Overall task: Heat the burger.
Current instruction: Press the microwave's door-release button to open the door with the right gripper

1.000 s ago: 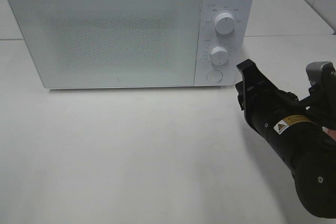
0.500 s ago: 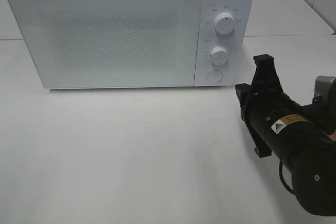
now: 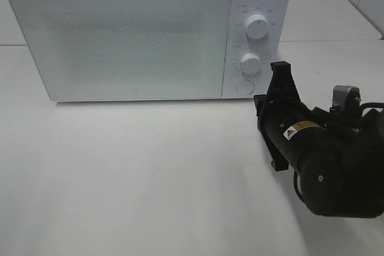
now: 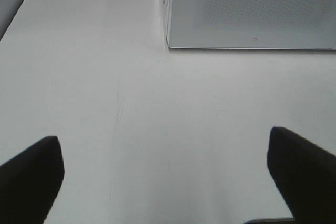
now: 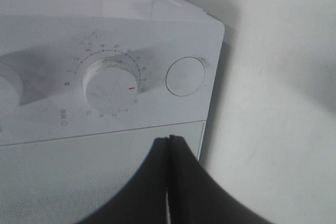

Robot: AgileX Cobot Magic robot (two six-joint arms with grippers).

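Note:
The burger is out of view in every frame. A white microwave [image 3: 120, 34] stands at the back of the table with its frosted door shut. My right gripper [image 3: 260, 105] is shut with nothing between its fingers, its wrist rolled on its side. It sits just right of the microwave's lower front corner, close to the round door button [image 3: 244, 87]. The right wrist view has the closed fingertips [image 5: 169, 140] pointing at the control panel, below the lower knob [image 5: 110, 85] and the button [image 5: 185, 76]. My left gripper [image 4: 165, 182] shows only in its wrist view, open over bare table.
The upper knob [image 3: 257, 26] sits above the lower knob [image 3: 251, 62] on the right-hand panel. The white tabletop [image 3: 150, 172] stretches in front of the microwave. A seam between tables [image 3: 336, 41] runs at the back right.
The right gripper has closed fully, rolled on its side and moved left toward the microwave's button. The left gripper stays open and still.

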